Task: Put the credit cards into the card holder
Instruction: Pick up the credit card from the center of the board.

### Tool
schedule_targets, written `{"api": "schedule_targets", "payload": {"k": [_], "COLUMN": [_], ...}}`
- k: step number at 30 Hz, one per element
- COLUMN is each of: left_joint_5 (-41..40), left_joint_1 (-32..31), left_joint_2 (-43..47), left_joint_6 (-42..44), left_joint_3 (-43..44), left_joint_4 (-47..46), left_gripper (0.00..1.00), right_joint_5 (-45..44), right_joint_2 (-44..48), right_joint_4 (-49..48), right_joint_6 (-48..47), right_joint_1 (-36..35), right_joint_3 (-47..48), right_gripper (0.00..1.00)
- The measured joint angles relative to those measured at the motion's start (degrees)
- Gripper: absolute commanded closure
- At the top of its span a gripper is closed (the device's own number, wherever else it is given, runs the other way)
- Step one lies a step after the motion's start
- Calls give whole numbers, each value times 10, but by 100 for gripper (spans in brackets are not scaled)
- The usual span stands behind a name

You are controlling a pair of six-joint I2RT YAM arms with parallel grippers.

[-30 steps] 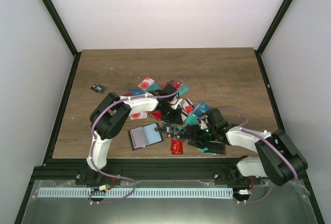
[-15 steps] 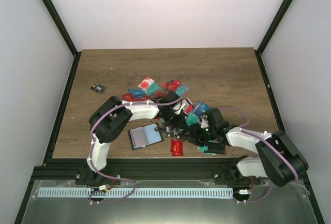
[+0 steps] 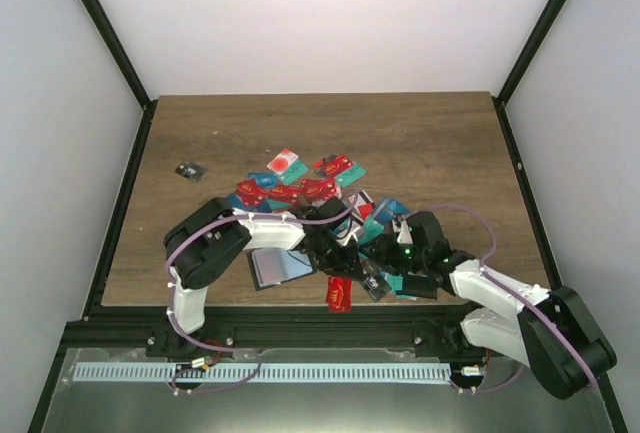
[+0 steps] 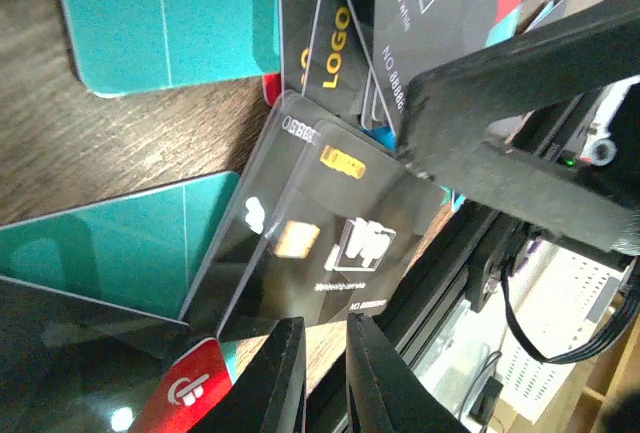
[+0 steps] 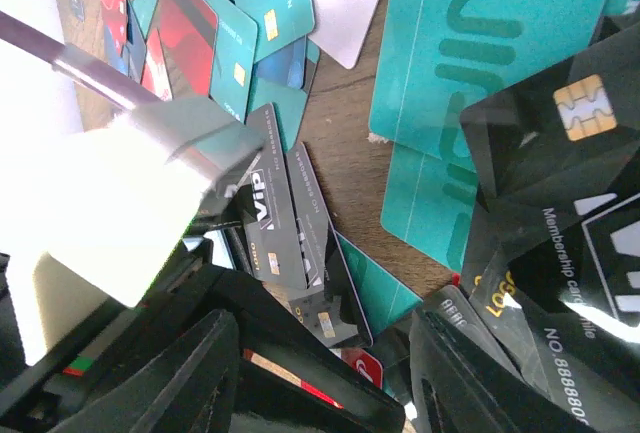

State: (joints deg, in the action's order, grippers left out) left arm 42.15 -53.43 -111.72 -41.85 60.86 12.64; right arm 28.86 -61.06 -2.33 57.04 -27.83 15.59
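card holder [image 3: 272, 266]: lies open on the table [image 3: 440, 143] near the front edge, grey-blue pockets up. Long axis runs roughly left–right in the top view, slightly tilted.
credit cards [image 3: 300, 191]: loose heap behind and to the right of the holder. None seen in its pockets.
left gripper [image 4: 325, 325]: fingers drawn nearly together with a narrow slit and nothing between them. A black card [image 4: 320, 243] lies flat just ahead of the tips.
right gripper [image 5: 328, 328]: fingers spread and released, straddling dark cards [image 5: 300, 273], gripping none.
key relation: the holder lies to the left of both grippers, just beside the left wrist, so the left arm is nearer.
judgement: any card lifted likely has to travel leftward to reach the holder.
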Motion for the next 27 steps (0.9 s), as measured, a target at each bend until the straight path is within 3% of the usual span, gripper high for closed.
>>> {"api": "schedule_targets", "payload": {"k": [5,11,18,27], "left_joint_5": [2,-9,-62,-127], "left_joint_1": [5,5,7,7], "left_joint_2": [6,9,77,130], "left_joint_6": [-11,-16,20,58], "left_joint_3": [-7,-15,-4,-52], "left_joint_4": [-15,-18,58,106], "left_gripper": [85,86,84,84], "right_joint_5": [23,37,66,102], "right_joint_2": [-18,-17,2,30], "right_joint_4": [-2,70,156,153], "right_joint_6": [-19,-71,-122,-93], "right_joint_1": [0,0,-5,-96], "right_joint_3": [0,8,34,3], "right_gripper": [55,53,47,46]}}
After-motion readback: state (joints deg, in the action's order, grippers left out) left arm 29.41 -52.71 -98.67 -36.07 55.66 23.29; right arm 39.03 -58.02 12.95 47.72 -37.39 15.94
